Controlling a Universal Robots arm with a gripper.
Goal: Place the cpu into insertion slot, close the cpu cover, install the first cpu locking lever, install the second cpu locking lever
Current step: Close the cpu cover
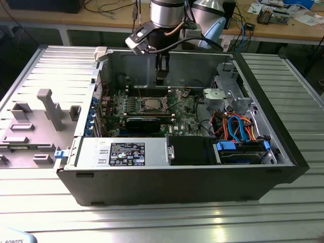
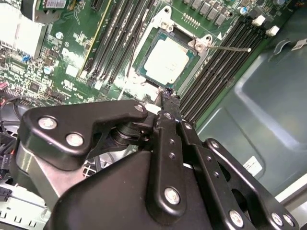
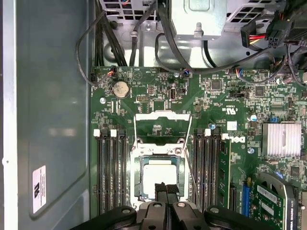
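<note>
The cpu (image 3: pixel 160 176) lies flat in the insertion slot (image 3: pixel 135 178) on the green motherboard; its pale silver top also shows in the second wrist view (image 2: pixel 167 61) and in the exterior view (image 1: pixel 152 104). The cpu cover (image 3: pixel 163 115) stands swung open beyond the slot, and green board shows through its window. A thin wire locking lever (image 2: pixel 228 48) stands loose beside the socket, also seen as a lever (image 3: pixel 190 158) in the first wrist view. My gripper (image 2: pixel 166 95) hangs well above the slot, fingers together with nothing between them, and appears in the other two views (image 3: pixel 163 188) (image 1: pixel 161 79).
Black memory slots (image 3: pixel 110 172) flank the socket on both sides. A finned heatsink (image 3: pixel 282 139) and a card (image 3: pixel 271 191) sit nearby. Cables (image 1: pixel 238 126) and drive bays fill the case toward the exterior view's right. The case wall (image 3: pixel 48 120) stands close to the board.
</note>
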